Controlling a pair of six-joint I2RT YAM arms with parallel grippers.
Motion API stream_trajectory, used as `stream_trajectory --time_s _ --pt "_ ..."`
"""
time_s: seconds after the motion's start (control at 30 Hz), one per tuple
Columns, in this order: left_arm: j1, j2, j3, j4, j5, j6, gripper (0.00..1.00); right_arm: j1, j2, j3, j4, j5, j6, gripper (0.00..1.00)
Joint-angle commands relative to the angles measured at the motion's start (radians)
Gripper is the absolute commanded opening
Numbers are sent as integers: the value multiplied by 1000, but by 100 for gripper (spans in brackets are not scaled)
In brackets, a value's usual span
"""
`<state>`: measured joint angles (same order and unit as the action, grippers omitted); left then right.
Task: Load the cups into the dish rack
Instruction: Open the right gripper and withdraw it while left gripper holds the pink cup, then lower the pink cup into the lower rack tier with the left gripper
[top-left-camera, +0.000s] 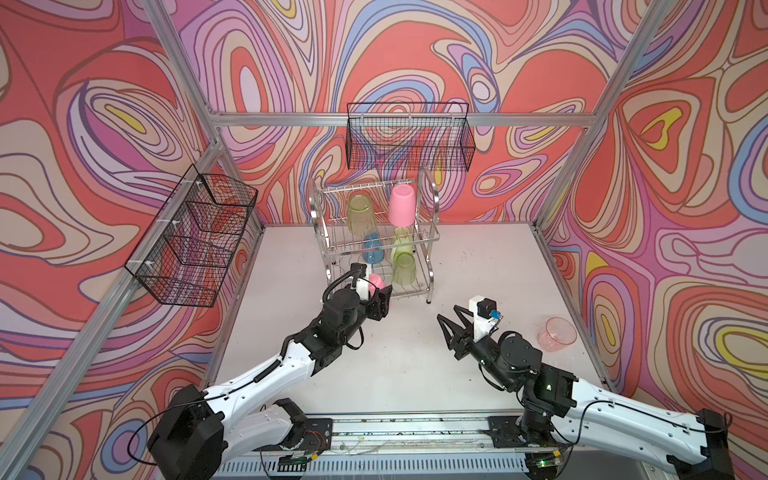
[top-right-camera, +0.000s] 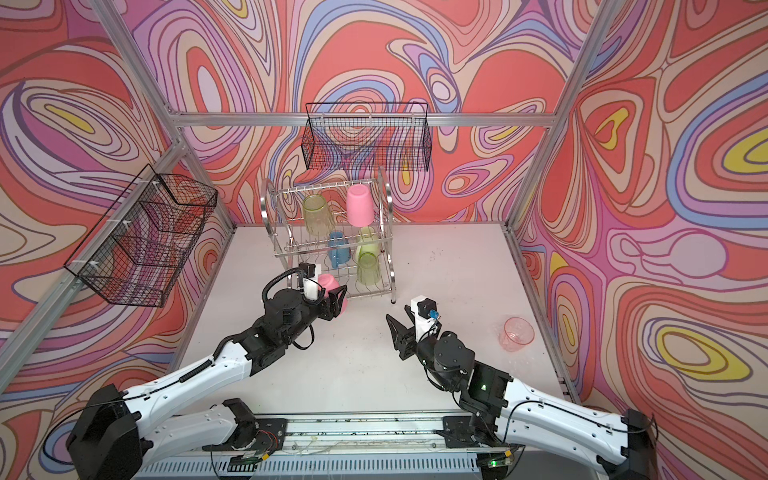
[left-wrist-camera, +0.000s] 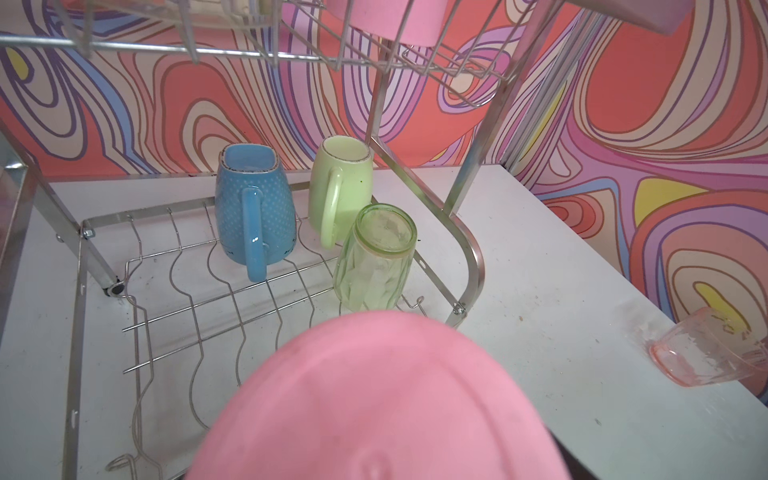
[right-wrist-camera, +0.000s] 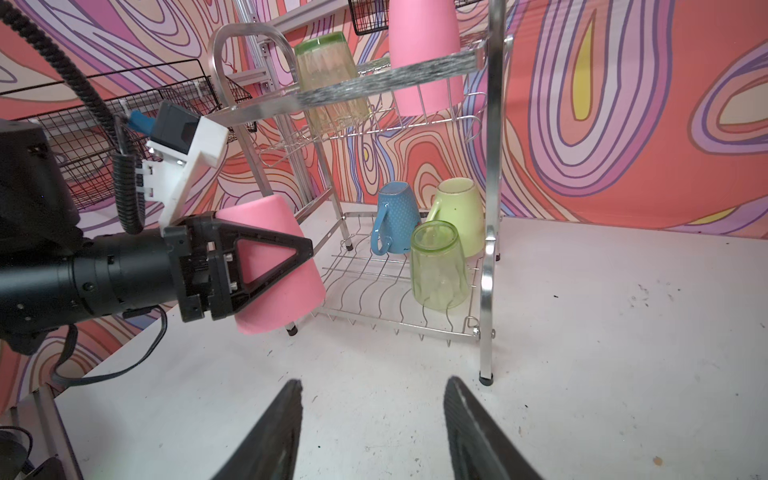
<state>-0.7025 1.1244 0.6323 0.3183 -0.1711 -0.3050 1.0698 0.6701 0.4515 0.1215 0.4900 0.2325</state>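
Note:
The silver dish rack (top-left-camera: 435, 199) stands at the back middle of the table. Upside down on its upper tier are a clear green cup (top-left-camera: 360, 214) and a pink tumbler (top-left-camera: 402, 204). On its lower tier are a blue mug (left-wrist-camera: 253, 216), a pale-green mug (left-wrist-camera: 340, 187) and another clear green cup (left-wrist-camera: 376, 257). My left gripper (top-left-camera: 380, 291) is shut on a second pink tumbler (right-wrist-camera: 274, 266), bottom up, at the lower tier's front left corner. A clear pinkish cup (top-left-camera: 557, 334) lies on the table at the right. My right gripper (right-wrist-camera: 374, 380) is open and empty above the table, in front of the rack.
One black wire basket (top-left-camera: 195, 237) hangs on the left wall and another (top-left-camera: 409, 137) on the back wall above the rack. Aluminium frame posts (top-left-camera: 582, 158) bound the white table (top-left-camera: 395, 365). The rack's front legs (right-wrist-camera: 486, 357) stand near my right gripper.

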Motion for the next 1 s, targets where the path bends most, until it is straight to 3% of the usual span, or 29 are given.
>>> stream_trajectory --time_s 0.0,0.97 --pt "-9 32 6 62 -36 67 62 -2 -8 -18 23 32 -22 56" --pt "-19 305 59 300 -175 173 62 -3 -36 -107 96 21 -46 57"
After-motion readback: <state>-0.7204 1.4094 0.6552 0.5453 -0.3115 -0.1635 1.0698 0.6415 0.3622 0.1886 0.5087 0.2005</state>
